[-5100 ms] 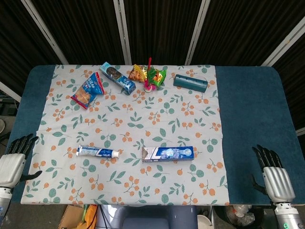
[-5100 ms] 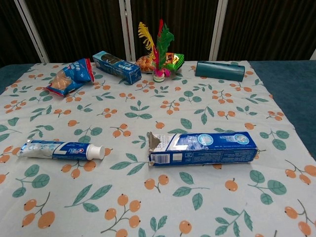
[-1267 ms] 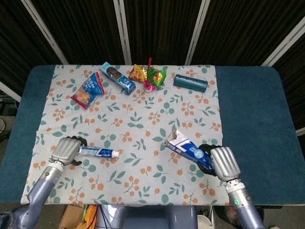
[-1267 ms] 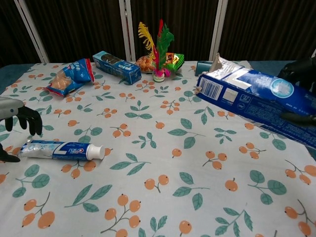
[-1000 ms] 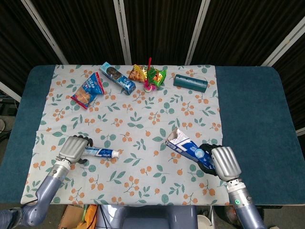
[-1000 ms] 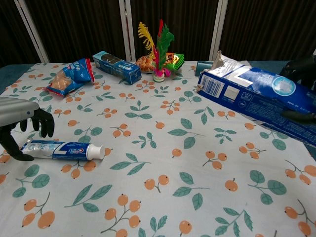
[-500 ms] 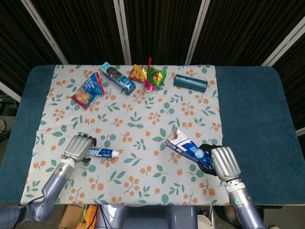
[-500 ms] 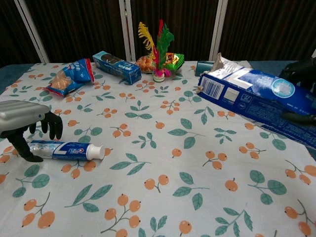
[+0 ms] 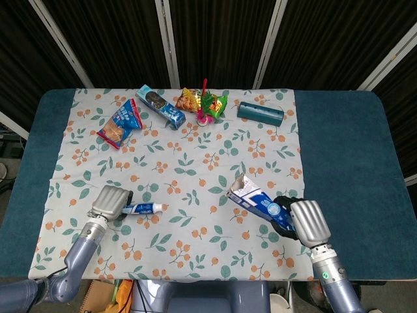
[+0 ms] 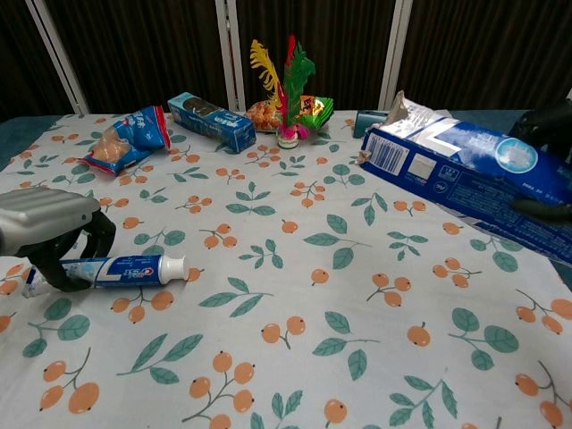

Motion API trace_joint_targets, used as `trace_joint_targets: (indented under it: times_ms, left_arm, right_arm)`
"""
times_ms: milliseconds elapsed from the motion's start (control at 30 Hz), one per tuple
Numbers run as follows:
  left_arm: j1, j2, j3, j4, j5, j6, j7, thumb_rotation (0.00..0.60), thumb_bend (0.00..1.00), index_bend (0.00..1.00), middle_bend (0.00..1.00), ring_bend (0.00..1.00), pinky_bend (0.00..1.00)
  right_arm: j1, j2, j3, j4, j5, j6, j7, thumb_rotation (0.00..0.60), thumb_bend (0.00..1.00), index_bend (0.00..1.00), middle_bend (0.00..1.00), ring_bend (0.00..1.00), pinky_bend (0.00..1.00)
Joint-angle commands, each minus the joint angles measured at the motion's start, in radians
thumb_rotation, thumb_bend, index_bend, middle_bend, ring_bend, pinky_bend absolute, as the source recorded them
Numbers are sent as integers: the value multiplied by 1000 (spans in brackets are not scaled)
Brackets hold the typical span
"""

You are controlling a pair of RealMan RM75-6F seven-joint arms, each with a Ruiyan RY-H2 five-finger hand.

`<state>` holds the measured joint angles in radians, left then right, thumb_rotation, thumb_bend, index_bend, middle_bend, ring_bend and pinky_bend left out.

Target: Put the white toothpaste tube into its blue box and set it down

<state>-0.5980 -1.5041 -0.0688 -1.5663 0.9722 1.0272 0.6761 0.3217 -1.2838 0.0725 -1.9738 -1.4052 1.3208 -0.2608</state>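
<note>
On the near left of the bench (image 9: 339,169), my left robot hand (image 9: 109,201) is wrapped over the tail end of the toothpaste tube (image 9: 144,208), dark fingers (image 10: 100,234) curled round it. In the chest view the tube (image 10: 125,268) lies nearly flat on the flowered cloth (image 9: 189,156), its white cap pointing to the right, and I cannot tell whether it has left the cloth. My right robot hand (image 9: 301,222) grips the near right end of the blue box (image 9: 258,202) and holds it in the air, tilted, with its torn open flap turned towards the middle of the bench. In the chest view the box (image 10: 465,174) runs from the right edge up and leftward. Tube and box are well apart. Along the far edge sit a snack bag (image 9: 120,124), a biscuit box (image 9: 159,107), a bright feathered toy (image 9: 205,104) and a dark teal case (image 9: 260,113)
</note>
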Motion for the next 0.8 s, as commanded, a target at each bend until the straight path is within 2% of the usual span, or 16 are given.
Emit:
trace_joint_targets:
  times_ms: [33,300,400,600,800]
  left_arm:
    - [-3,18,-4,1,48,19,-27,600,510,708,746,670,713]
    - [-47,112,-45,-13,183,30,-81,600,511,714,746,671,713]
    - [-84,165,-75,-19,260,30,-100,600,511,715,746,671,713]
    - [-169,276,-141,-46,367,-18,-180,600,511,717,746,671,713]
    - [-247,337,-191,-73,435,-59,-215,600,511,719,746,672,713]
  right_arm:
    - [0,0,2,-1,0,0,2,600,425,589,620,596,609]
    - [-3,4,8,-16,-7,5,7,600,427,589,620,596,609]
    - [-4,6,7,-23,-9,3,9,600,428,589,620,596,609]
    - [-6,6,-3,-33,-23,-2,5,600,430,589,620,596,609]
    - [-6,-5,-3,-50,-35,1,-2,600,433,589,620,596,609]
